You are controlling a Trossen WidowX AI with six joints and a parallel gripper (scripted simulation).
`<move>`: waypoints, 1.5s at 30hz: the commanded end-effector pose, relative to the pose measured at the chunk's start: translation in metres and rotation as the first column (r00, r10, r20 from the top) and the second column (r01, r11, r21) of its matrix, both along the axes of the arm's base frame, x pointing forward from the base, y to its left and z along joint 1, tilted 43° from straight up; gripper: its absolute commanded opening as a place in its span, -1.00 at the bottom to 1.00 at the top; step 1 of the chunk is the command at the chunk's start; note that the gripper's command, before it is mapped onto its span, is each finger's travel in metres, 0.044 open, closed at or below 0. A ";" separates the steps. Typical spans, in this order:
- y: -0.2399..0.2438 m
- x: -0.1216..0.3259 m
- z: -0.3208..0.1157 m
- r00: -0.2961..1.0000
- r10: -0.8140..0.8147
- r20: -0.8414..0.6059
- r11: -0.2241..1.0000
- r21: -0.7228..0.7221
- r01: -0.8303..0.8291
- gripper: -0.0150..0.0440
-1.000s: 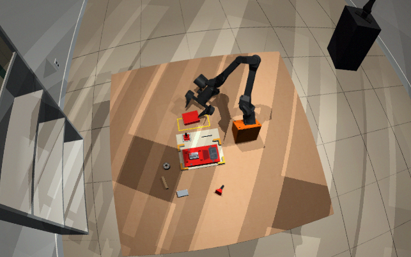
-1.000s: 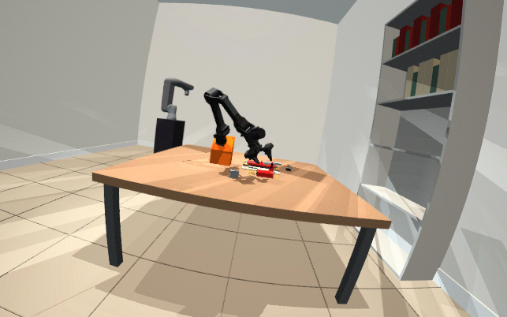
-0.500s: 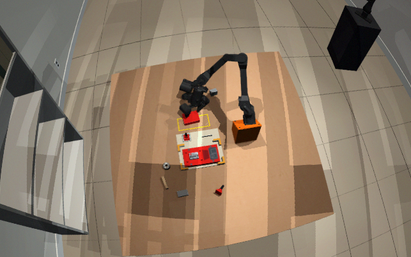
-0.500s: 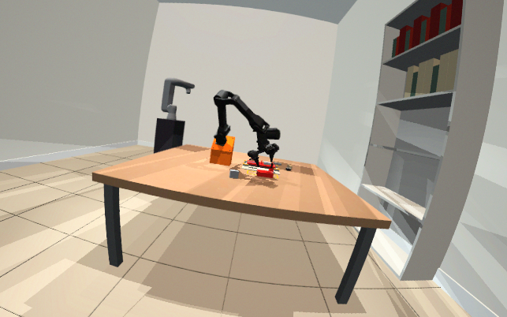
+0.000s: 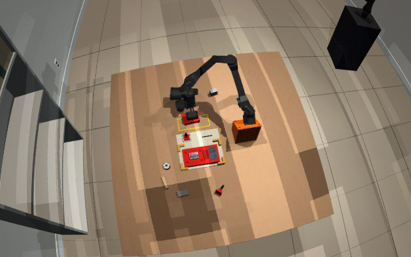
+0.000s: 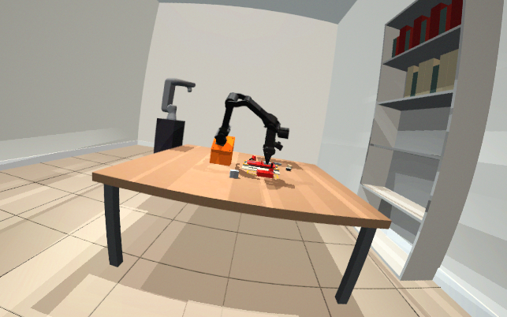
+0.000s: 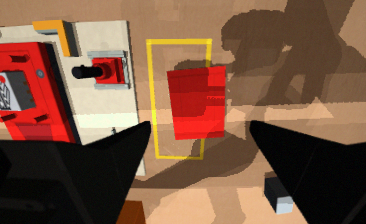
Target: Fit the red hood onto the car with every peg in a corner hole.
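The red hood [image 5: 186, 121] [image 6: 265, 173] [image 7: 199, 102] lies on the table, flat roof up, across one long side of a yellow outline [image 5: 194, 128] [image 7: 153, 100]. My gripper [image 5: 192, 116] [image 6: 268, 162] [image 7: 200, 125] is open and empty, pointing down above the hood. In the wrist view the hood shows between the fingertips, with a gap on each side. The red chassis [image 5: 205, 155] [image 7: 49, 95] sits in the jig with orange corner brackets. Its engine block [image 5: 193, 155] [image 7: 24, 95] is in place, with short pegs around it. The hood's corner holes cannot be made out.
A red piece with a black stem [image 5: 186, 137] [image 7: 109, 71] stands on the pale board [image 7: 109, 37] between hood and chassis. A grey block [image 5: 213, 92] [image 6: 233, 173] [image 7: 284, 205] lies beyond the hood. The orange arm base [image 5: 246, 134] [image 6: 221, 157] stands to one side.
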State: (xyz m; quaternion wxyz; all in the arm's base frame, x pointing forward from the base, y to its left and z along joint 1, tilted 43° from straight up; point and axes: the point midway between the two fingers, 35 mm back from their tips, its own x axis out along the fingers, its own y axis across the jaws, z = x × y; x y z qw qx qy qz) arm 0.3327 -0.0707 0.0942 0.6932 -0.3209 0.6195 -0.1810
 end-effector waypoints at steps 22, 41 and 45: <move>-0.009 0.004 -0.009 0.997 0.044 -0.062 0.998 -0.035 -0.046 1.00; -0.021 0.006 -0.022 0.997 0.044 -0.062 0.998 -0.036 -0.046 1.00; -0.024 0.007 -0.025 0.997 0.044 -0.062 0.998 -0.036 -0.046 1.00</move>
